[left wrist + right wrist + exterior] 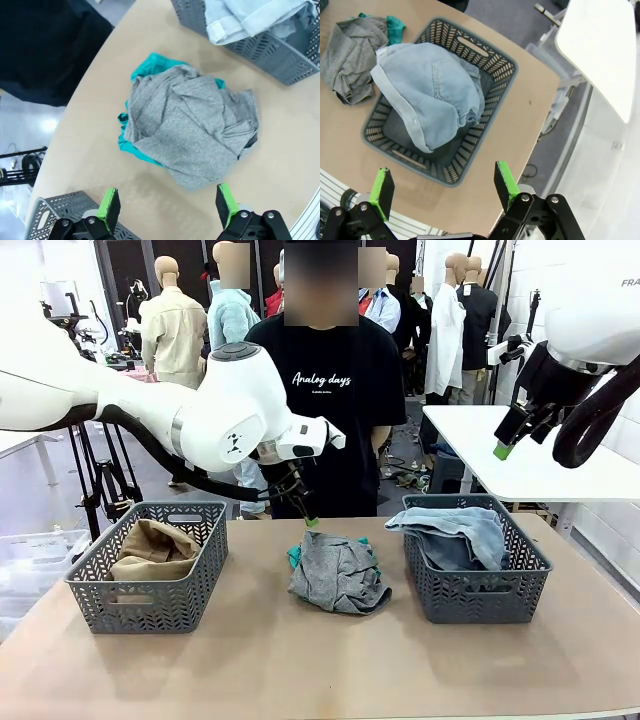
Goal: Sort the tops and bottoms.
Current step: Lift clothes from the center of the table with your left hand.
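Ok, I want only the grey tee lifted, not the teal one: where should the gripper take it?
Probably a raised fold at the middle of the grey tee, from straight above. The teal tee peeks out along its far side, so stay central.

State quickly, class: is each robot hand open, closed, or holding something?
Left hand: open, empty, over the grey tee.
Right hand: open, empty, high up, facing the denim in its basket.

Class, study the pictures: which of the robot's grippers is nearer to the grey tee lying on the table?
Left. The left gripper hangs open high above the grey tee's left edge. The right gripper sits open, high up, facing the basket holding the denim.
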{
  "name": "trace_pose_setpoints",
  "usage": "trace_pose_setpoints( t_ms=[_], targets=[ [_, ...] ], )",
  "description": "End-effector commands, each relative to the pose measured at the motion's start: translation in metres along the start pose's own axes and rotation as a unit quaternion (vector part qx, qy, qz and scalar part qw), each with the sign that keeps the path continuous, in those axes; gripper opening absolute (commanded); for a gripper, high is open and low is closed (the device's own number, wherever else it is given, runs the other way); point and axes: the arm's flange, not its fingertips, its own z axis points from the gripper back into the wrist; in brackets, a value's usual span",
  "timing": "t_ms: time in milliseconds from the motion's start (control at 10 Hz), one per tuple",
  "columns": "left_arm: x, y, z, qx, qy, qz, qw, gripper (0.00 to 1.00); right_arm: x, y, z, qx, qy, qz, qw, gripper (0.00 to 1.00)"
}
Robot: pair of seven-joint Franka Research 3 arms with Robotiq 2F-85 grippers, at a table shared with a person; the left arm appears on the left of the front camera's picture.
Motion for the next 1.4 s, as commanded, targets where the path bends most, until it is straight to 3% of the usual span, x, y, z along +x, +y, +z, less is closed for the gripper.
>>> trace_pose_setpoints(
  t_ms=[0, 300, 500, 900, 1300],
  targets=[
    [0.033, -0.010, -0.032, 0.004, 0.036, 0.009, 0.999, 1.00, 0.000, 0.001, -0.001, -0.011, 0.005, -0.005, 1.000, 1.00],
    [0.063, -0.019, -0.071, 0.006, 0.080, 0.049, 0.996, 1.00, 0.000, 0.001, -0.001, -0.011, 0.005, -0.005, 1.000, 1.00],
    [0.074, -0.027, -0.088, -0.007, 0.076, 0.067, 0.995, 1.00, 0.000, 0.001, -0.001, -0.011, 0.005, -0.005, 1.000, 1.00],
    [0.077, -0.026, -0.121, -0.026, 0.123, 0.111, 0.986, 1.00, 0.000, 0.001, -0.001, -0.011, 0.005, -0.005, 1.000, 1.00],
    [0.073, -0.027, -0.134, -0.058, 0.121, 0.132, 0.982, 1.00, 0.000, 0.001, -0.001, -0.011, 0.005, -0.005, 1.000, 1.00]
  ],
)
